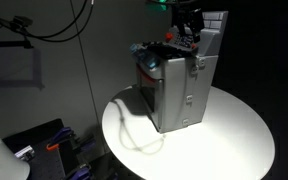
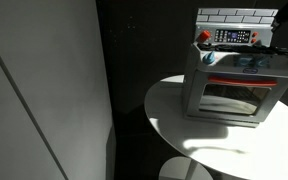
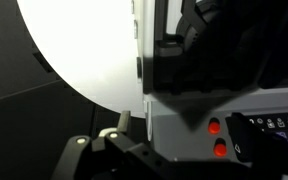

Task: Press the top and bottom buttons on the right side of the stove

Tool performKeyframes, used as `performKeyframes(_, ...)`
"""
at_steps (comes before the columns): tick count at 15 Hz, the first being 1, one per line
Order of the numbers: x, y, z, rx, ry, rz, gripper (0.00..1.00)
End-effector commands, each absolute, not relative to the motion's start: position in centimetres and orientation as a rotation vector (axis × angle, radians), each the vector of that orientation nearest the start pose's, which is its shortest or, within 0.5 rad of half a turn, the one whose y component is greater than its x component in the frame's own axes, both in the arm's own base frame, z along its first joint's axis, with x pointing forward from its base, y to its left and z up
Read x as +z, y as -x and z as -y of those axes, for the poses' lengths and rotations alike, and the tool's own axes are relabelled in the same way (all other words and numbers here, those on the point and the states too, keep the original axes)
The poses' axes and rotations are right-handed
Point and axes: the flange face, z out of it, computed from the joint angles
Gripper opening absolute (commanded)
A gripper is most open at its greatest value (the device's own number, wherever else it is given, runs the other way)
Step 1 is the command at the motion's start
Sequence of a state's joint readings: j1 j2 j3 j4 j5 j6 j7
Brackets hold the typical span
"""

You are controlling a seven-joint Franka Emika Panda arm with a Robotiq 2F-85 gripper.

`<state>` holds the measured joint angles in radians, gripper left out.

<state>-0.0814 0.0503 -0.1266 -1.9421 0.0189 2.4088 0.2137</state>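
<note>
The grey toy stove (image 1: pixel 179 95) stands on a round white table (image 1: pixel 239 125), and it also shows from the front, with its door, in an exterior view (image 2: pixel 234 85). Its tiled back panel (image 2: pixel 234 15) rises behind the control patch (image 2: pixel 231 37). My gripper (image 1: pixel 190 30) hovers just over the stove's top, close to the back panel. The wrist view looks down on the stove's grey top (image 3: pixel 179 135) with two red buttons (image 3: pixel 215 127), one above the other. Only one finger (image 3: pixel 125 122) shows there, left of the buttons and not touching them. The other finger is lost in the dark.
A dark wall or curtain (image 2: pixel 134 70) surrounds the table. Cables (image 1: pixel 54 25) hang at the back. A low purple-and-black object (image 1: pixel 44 150) sits beside the table. A white panel (image 2: pixel 34 90) fills one side.
</note>
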Motion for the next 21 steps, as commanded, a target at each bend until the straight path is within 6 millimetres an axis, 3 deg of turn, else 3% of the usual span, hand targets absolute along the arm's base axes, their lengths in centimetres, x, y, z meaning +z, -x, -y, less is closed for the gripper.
performKeyframes(1, 50.1, -60.0, 12.7, -0.658, 2.995, -0.677, 1.0)
performKeyframes(21, 49.6, -63.4, 13.6, -0.723, 2.968, -0.767, 1.0)
